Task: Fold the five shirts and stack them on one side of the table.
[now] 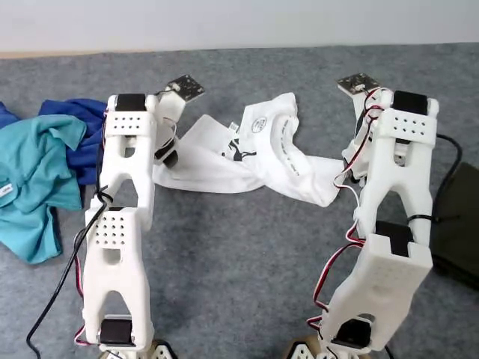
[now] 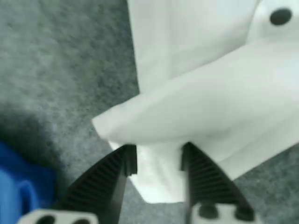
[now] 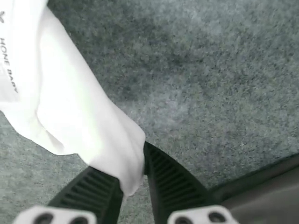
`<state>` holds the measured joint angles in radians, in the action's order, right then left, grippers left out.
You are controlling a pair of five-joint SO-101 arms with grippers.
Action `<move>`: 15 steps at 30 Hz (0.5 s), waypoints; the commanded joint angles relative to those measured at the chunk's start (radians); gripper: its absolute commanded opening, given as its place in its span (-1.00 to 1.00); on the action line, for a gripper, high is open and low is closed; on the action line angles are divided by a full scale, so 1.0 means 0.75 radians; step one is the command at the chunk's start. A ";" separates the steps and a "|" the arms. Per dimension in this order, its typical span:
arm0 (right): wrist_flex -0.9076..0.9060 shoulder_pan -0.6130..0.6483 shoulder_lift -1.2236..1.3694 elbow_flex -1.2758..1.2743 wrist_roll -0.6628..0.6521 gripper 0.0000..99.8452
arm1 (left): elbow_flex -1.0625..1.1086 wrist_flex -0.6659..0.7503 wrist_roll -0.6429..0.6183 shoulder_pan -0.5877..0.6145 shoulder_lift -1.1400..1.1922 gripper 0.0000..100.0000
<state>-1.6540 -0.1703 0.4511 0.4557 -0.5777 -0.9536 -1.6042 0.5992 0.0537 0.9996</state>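
Note:
A white shirt (image 1: pixel 254 149) lies crumpled and stretched sideways across the grey table between the two arms. My left gripper (image 2: pixel 156 158) is at the shirt's left end (image 2: pixel 196 112). It is open, its fingers (image 2: pixel 124 163) apart with flat white cloth between them. My right gripper (image 3: pixel 135 172) is at the shirt's right end and is shut on a fold of the white cloth (image 3: pixel 79 116). In the high view the left gripper (image 1: pixel 168 155) and the right gripper (image 1: pixel 349 178) sit at opposite ends of the shirt.
A teal shirt (image 1: pixel 34 176) lies bunched on a blue shirt (image 1: pixel 82 123) at the table's left side, beside the left arm. A dark garment (image 1: pixel 458 213) lies at the right edge, with its corner (image 3: pixel 266 186) near the right gripper. Bare grey table surface (image 1: pixel 239 262) spreads in front.

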 commanded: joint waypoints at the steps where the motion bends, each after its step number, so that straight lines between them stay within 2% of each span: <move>1: -0.024 -0.009 -0.050 0.074 0.014 -0.98 | -0.087 0.000 -0.008 0.002 -0.031 -0.94; 7: -0.107 -0.007 -0.050 0.184 0.014 -0.98 | -0.324 -0.196 -0.012 0.000 -0.031 -1.00; 12: -0.165 -0.007 -0.050 0.315 0.012 -0.98 | -0.541 -0.200 -0.119 0.043 -0.037 -1.00; 15: -0.171 -0.007 -0.050 0.338 0.010 -0.98 | -0.531 -0.203 -0.127 0.055 -0.033 -1.00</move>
<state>-1.7476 -0.1703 0.4511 0.6460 -0.5777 -1.3142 -1.7238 0.5209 0.0829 0.9996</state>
